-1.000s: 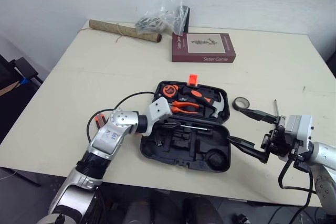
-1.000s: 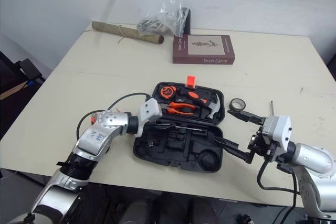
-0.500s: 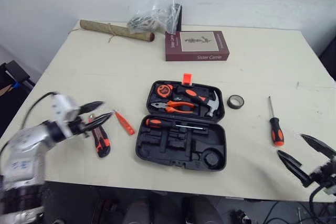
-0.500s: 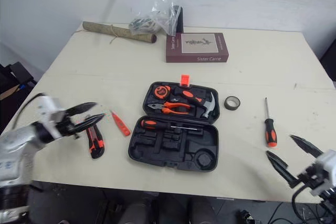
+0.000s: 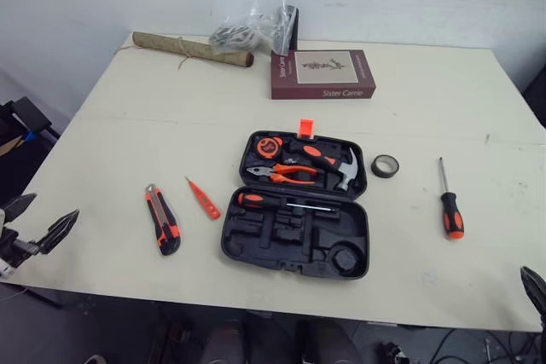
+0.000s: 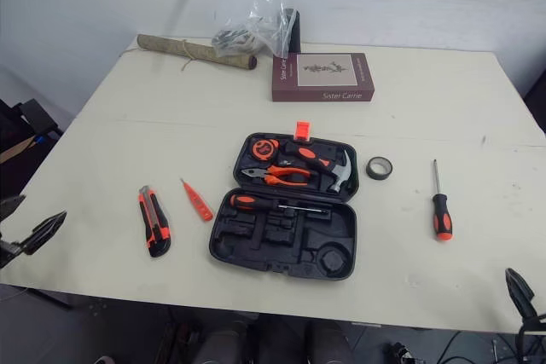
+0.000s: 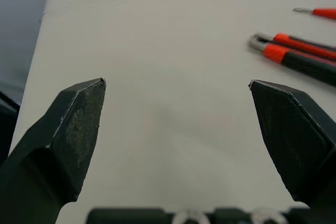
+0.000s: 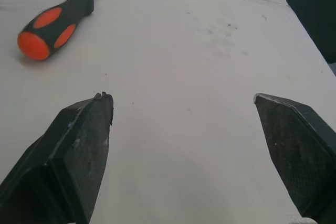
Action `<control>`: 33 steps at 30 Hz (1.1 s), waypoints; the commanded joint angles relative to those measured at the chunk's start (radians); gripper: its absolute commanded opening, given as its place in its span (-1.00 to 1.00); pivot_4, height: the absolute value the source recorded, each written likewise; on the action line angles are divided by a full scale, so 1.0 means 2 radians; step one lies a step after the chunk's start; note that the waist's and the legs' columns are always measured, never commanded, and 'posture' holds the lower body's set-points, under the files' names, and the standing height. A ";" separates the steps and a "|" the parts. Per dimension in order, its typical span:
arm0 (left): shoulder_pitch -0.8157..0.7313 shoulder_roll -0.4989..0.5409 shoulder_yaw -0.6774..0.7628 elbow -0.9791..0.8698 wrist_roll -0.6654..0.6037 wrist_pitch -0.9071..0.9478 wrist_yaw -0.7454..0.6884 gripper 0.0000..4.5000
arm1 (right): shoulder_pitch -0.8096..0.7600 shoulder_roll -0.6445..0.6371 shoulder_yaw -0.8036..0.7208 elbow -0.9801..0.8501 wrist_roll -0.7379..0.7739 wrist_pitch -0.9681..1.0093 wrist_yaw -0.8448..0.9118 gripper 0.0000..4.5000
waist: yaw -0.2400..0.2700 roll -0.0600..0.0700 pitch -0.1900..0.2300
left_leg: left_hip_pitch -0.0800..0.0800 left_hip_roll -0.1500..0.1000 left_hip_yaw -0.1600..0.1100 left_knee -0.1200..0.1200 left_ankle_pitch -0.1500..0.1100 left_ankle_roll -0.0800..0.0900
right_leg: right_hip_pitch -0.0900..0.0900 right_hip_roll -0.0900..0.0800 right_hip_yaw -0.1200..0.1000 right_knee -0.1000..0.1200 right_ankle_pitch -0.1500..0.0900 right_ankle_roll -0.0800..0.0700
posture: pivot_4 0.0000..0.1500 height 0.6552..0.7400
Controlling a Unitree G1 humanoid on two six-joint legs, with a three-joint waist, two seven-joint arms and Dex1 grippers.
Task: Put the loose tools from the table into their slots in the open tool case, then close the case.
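Both arms have drawn back from the middle of the table [image 5: 128, 125] within the last second; the left gripper [image 5: 53, 208], which a second ago was at the left side of the case [image 5: 290, 243] and then over the knife [image 5: 162, 219], now hangs off the table's left edge near the front corner, fingers spread wide and empty; the right gripper [image 8: 182, 97], which was beside the case's right side, now sits at the front right corner, fingers also spread wide with nothing between them.

The case lies open near the middle of the front edge; pliers [image 5: 286, 175], a hammer [image 5: 337, 164] and a tape measure [image 5: 270, 146] sit in the far half, one screwdriver [image 5: 281, 203] in the near half, and several slots there look empty.

Four loose things remain on the table: the knife and a small orange tester [image 5: 203, 198] between the case and the left edge, a tape roll [image 5: 386, 165] just beside the case's right side, and a second screwdriver [image 5: 449, 202] nearer the right edge.

The retreat carried nothing off, and the task appears partly done; each arm has tools on its own side to reach for next, the lid to follow.

A book [image 5: 322, 74], a cardboard tube [image 5: 192, 47] and a plastic bag [image 5: 256, 27] lie along the far edge, well apart from the work.
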 commanded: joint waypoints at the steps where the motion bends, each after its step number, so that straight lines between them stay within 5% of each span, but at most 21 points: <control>1: -0.033 -0.007 -0.059 -0.090 -0.041 0.032 -0.011 0.98 | 0.007 -0.027 0.017 -0.129 0.073 0.150 -0.051 1.00 | 0.000 0.001 0.000 | 0.000 0.000 0.000 0.000 0.000 0.000 | 0.000 0.000 0.000 0.000 0.000 0.000 | 1.00 1.00; 10: -0.144 -0.020 -0.247 -0.237 -0.066 0.097 -0.043 0.98 | -0.100 -0.125 0.075 -0.212 0.161 0.456 -0.179 1.00 | -0.003 0.001 0.000 | -0.002 0.000 0.001 0.001 0.001 0.000 | -0.002 0.001 0.000 0.001 0.001 0.001 | 1.00 1.00; 20: -0.187 -0.021 -0.321 -0.285 -0.079 0.122 -0.082 0.98 | -0.212 -0.138 0.146 -0.141 0.093 0.542 -0.232 1.00 | 0.001 0.000 0.000 | -0.005 0.000 0.001 0.002 0.004 -0.004 | -0.004 0.003 0.000 0.001 0.001 0.002 | 1.00 1.00; 23: -0.187 -0.016 -0.322 -0.290 -0.084 0.125 -0.092 1.00 | -0.224 -0.138 0.151 -0.124 0.073 0.548 -0.236 0.61 | 0.001 0.000 0.000 | -0.007 0.000 0.001 0.003 0.005 -0.003 | -0.006 0.003 0.000 0.001 0.002 0.003 | 1.00 1.00; 28: -0.180 -0.010 -0.318 -0.290 -0.088 0.128 -0.107 1.00 | -0.243 -0.124 0.159 -0.105 0.040 0.510 -0.227 -0.51 | 0.001 -0.001 0.000 | -0.007 -0.001 0.001 0.003 0.005 -0.003 | -0.006 0.003 0.001 0.001 0.002 0.004 | 1.00 1.00; 33: -0.171 -0.002 -0.306 -0.301 -0.113 0.149 -0.112 1.00 | -0.247 -0.096 0.139 -0.119 0.009 0.349 -0.168 -0.54 | 0.000 -0.001 0.000 | -0.007 -0.001 0.001 0.003 0.005 -0.003 | -0.006 0.003 0.001 0.001 0.002 0.004 | 1.00 1.00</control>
